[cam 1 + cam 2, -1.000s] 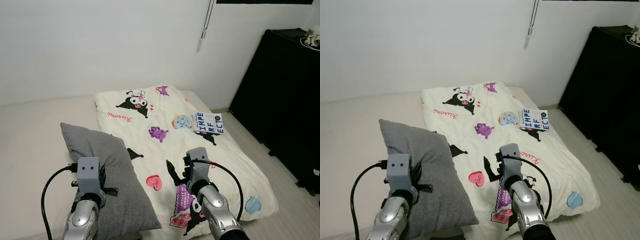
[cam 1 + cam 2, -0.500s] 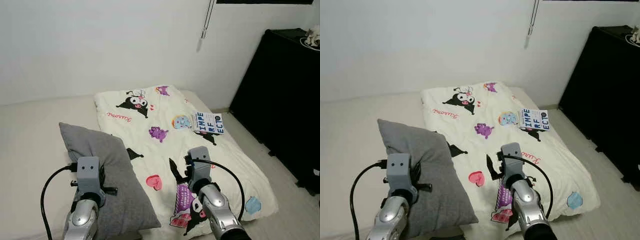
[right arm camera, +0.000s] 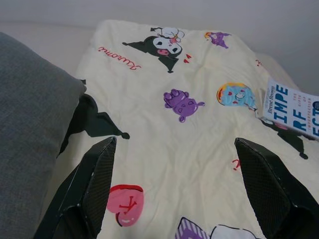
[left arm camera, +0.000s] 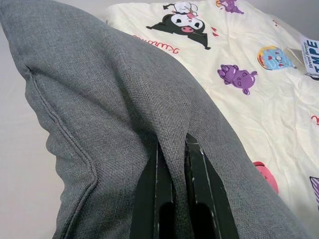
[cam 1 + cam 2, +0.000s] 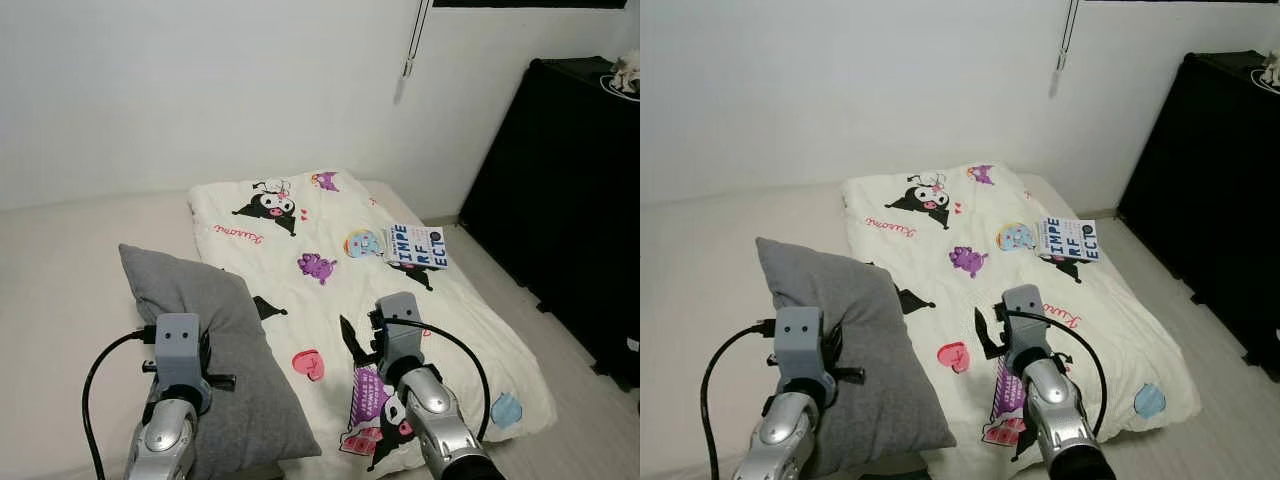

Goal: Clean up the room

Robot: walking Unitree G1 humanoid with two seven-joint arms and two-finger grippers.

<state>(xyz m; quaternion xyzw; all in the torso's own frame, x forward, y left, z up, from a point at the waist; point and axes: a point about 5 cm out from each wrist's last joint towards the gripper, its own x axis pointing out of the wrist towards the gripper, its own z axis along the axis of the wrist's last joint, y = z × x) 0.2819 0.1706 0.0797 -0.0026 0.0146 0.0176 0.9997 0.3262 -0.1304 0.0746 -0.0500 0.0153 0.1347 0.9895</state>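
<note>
Since a second ago the right arm has shifted slightly forward and to the right over the blanket; pillow and left arm barely changed, camera steady.

Left end effector is clamped on a raised fold of the grey pillow, both black fingers pinching the fabric between them. Pillow sits on the bed, tilted, its right edge overlapping the left edge of the cream cartoon-print blanket.

Right end effector hovers above the blanket, fingers spread wide apart, holding nothing. In the head views it is just right of the pillow, near a pink heart print.

Book with blue "IMPERFECT" lettering lies flat on the blanket's far right part, well apart from both end effectors, just beside a round blue print.

Black cabinet stands against the wall to the right of the bed, a small pale object on top, too small to identify. Dark blind cord hangs on the back wall. Light wood floor between bed and cabinet.
</note>
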